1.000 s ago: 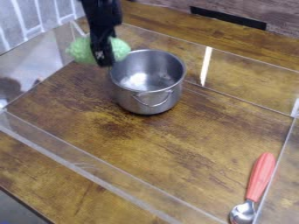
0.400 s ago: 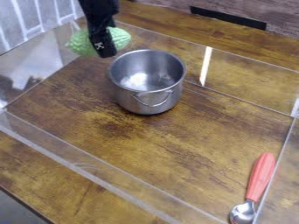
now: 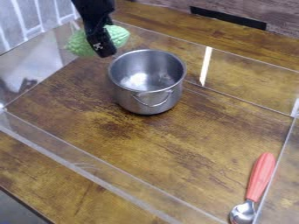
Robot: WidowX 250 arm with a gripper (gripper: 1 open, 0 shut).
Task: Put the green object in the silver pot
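**Green object held beside the pot, not yet over its mouth**

The dark end effector (image 3: pixel 103 38) is shown at the upper left of the scene, its jaws closed around the green object (image 3: pixel 82 41), which is carried clear of the wooden table (image 3: pixel 176 149). The lump protrudes on both sides of the end effector, so only part of it is seen to be pinched. The silver pot (image 3: pixel 147 80) stands just below and to the right of the end effector, upright, with its interior empty and one short handle turned toward the viewer. A clear-walled enclosure (image 3: pixel 70 157) borders the working area, and a red-handled spoon (image 3: pixel 253 194) lies well away from the end effector, at the far lower right.

The transfer is judged to be at the carry stage: the object is lifted, yet it is not placed over the opening. Three risks are foreseen. If the object is released where it hangs, it would fall outside the rim, because it is offset to the far side. If the end effector is swept across too low, the rim could be struck and the pot pushed or tipped. Because the grip is on a bumpy surface, the lump could slip out during travel.
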